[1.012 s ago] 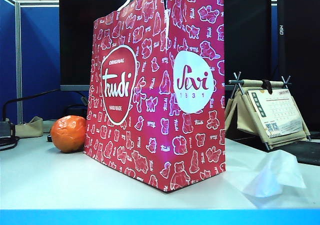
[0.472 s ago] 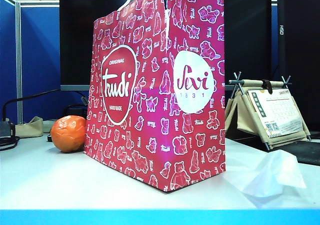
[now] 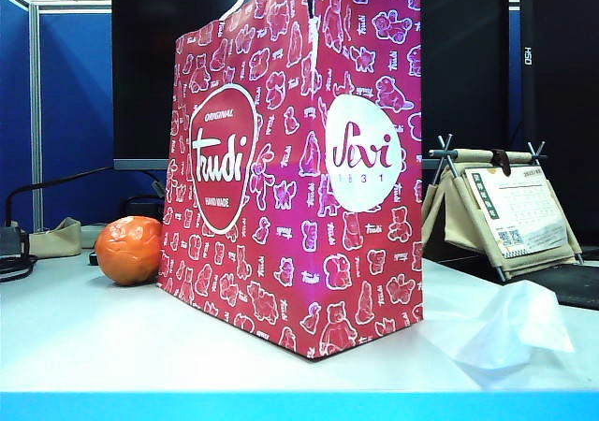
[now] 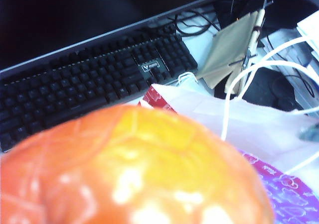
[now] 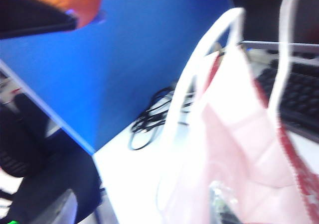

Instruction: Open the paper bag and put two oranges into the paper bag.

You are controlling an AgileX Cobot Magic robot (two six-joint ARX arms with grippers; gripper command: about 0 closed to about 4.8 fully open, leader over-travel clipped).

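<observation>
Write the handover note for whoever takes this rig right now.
Left gripper: fingers out of frame, but an orange fills its view just above the bag's open mouth, so apparently held.
Right gripper: not seen; its camera is close to the handles.
Second orange: on the table, left of the bag in the exterior view.
Done: bag open and upright.
Left: both oranges go in.

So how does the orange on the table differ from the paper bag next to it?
The orange is small, round and plain orange-red; the paper bag is far taller, flat-sided and magenta-red with white printed bears and logos. The orange has wrinkled skin; the paper bag's faces are smooth. Both rest on the white table.
</observation>
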